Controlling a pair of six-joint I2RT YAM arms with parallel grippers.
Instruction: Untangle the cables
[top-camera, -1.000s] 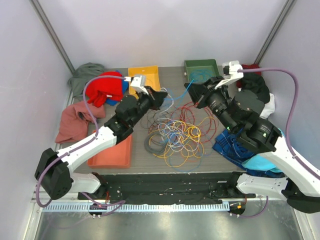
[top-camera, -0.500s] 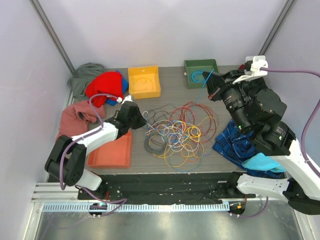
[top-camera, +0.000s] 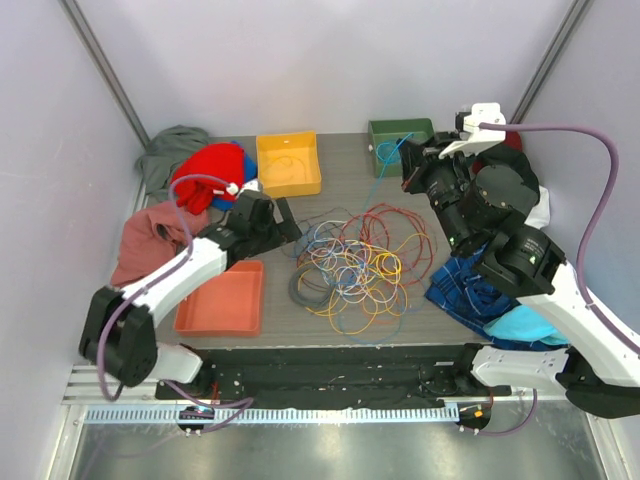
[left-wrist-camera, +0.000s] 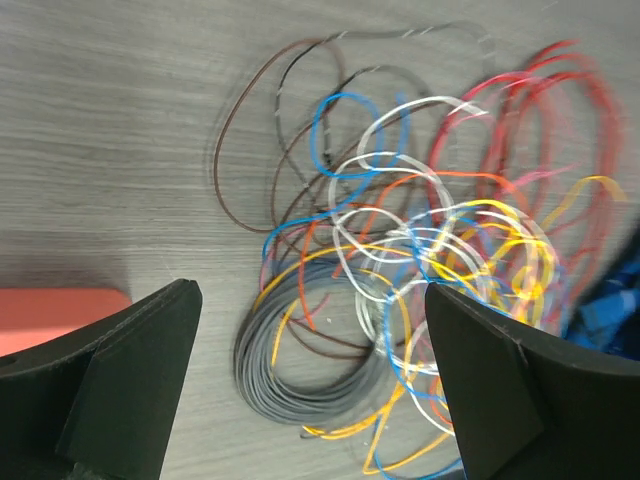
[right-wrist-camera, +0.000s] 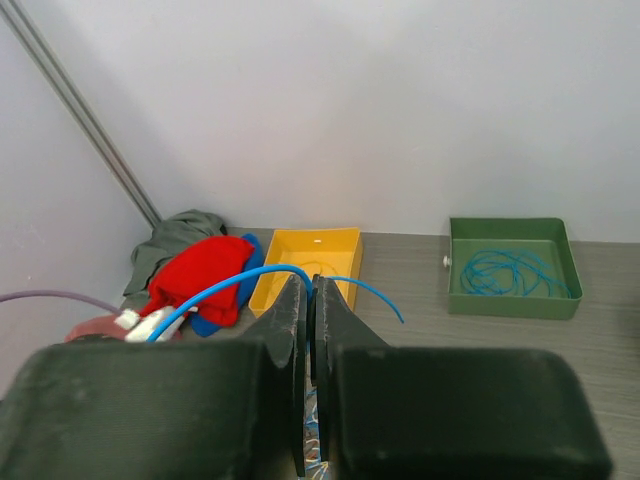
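One blue cable (right-wrist-camera: 238, 274) in right gripper (right-wrist-camera: 310, 287)

A heap of thin cables (top-camera: 350, 265) sprawls across the middle of the table (top-camera: 345, 160), with red, orange, yellow, blue, white, grey and dark strands looped over one another. A tight grey coil (left-wrist-camera: 305, 355) lies flat at the heap's near left edge, wide red loops (top-camera: 395, 225) spread at its far right, and thin brown loops (left-wrist-camera: 250, 130) trail off to the far left. One blue cable (right-wrist-camera: 225, 287) arcs upward, pinched in the right gripper (right-wrist-camera: 312, 290). Another blue coil (right-wrist-camera: 510, 272) rests inside the green tray (right-wrist-camera: 505, 226).
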